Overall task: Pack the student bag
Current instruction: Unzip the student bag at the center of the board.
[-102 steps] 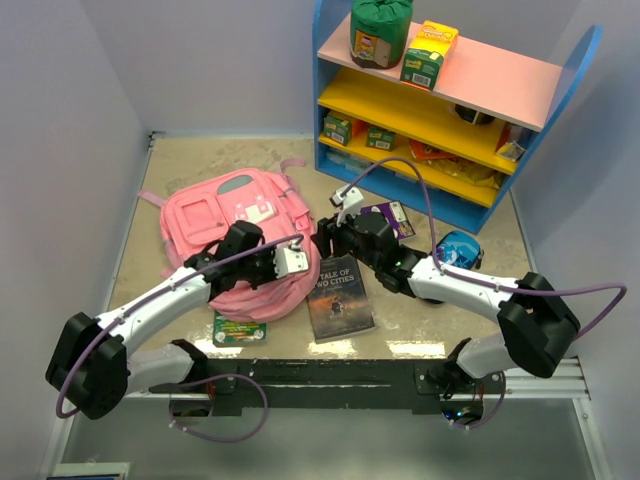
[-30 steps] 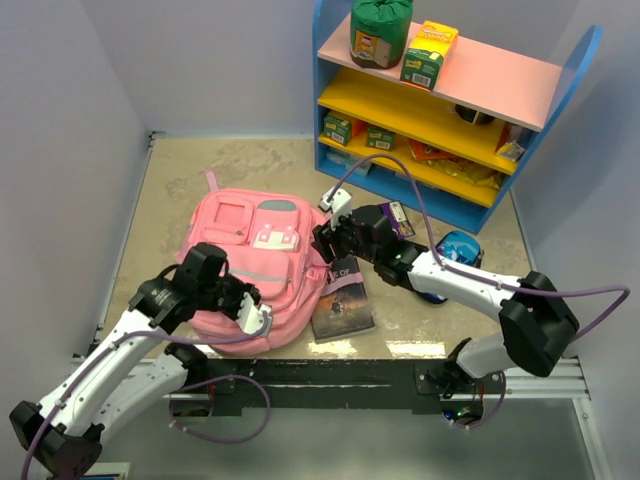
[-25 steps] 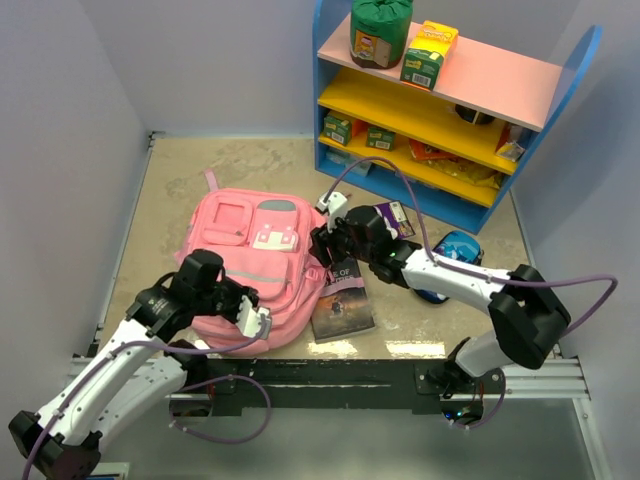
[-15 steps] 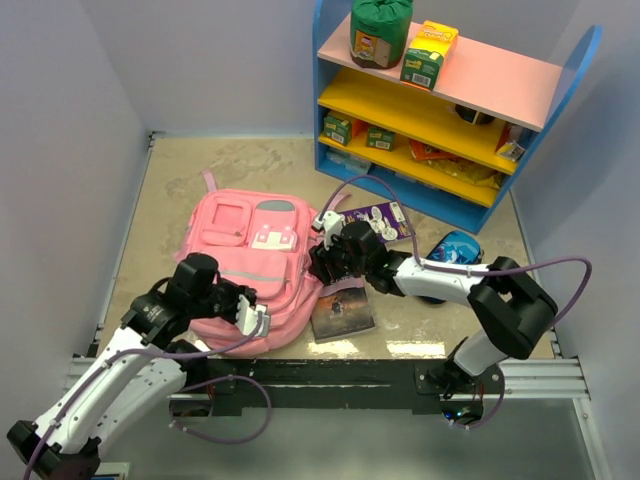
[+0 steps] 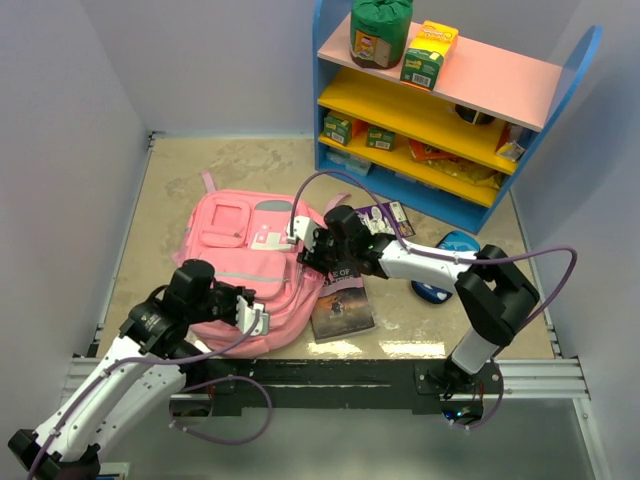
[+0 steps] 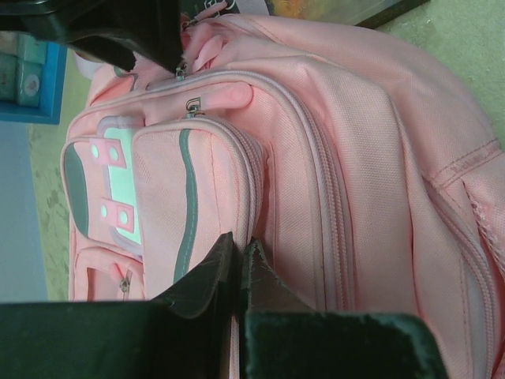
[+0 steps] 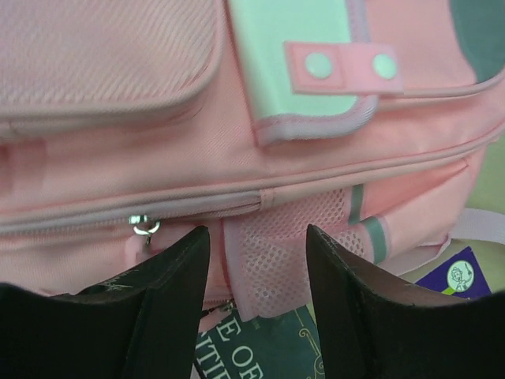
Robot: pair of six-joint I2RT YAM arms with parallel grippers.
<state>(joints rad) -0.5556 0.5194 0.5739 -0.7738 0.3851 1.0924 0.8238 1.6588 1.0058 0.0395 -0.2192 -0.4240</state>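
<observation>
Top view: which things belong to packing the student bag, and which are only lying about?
Job in hand: student bag; left gripper, shut at its near edge; right gripper, open by its zipper; probably the book beside it.
Lying about: purple packet; blue object; shelf with its boxes.

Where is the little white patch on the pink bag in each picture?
Top external: the white patch sits left of the picture's centre.
Left wrist: it is left of centre, turned sideways, with two pink tabs.
Right wrist: it is at the top middle, with a pink tab across it.
Shared landmark: the student bag, whose pink fabric surrounds the patch in every view.
</observation>
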